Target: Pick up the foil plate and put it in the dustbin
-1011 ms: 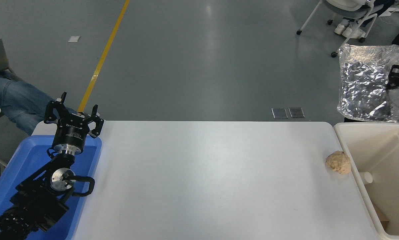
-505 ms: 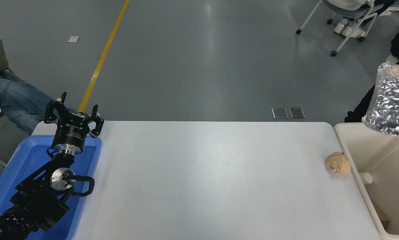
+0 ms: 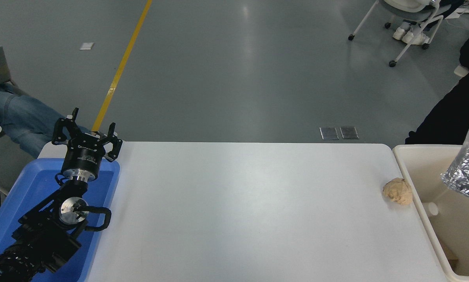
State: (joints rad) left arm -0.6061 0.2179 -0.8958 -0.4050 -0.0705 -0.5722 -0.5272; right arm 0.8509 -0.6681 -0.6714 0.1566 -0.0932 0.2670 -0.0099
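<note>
The foil plate [image 3: 468, 168], crinkled shiny silver, shows at the right edge of the head view, partly cut off by the frame. It hangs tilted over the open top of the cream-white dustbin [image 3: 414, 184] at the table's right end. The right gripper is out of view, so what holds the plate is hidden. My left gripper [image 3: 86, 133] is open and empty, parked over the blue tray at the lower left.
A blue tray [image 3: 30, 188] lies under the left arm. A tan crumpled paper ball [image 3: 398, 190] sits on the white table [image 3: 242, 207] just left of the dustbin. A person in dark clothing [image 3: 449, 113] is behind the dustbin; another person's jeans [image 3: 19, 117] show far left.
The foil plate has moved right and down, from above the floor behind the dustbin to low over the dustbin's opening. The right gripper has left the frame. The left arm has not moved.
</note>
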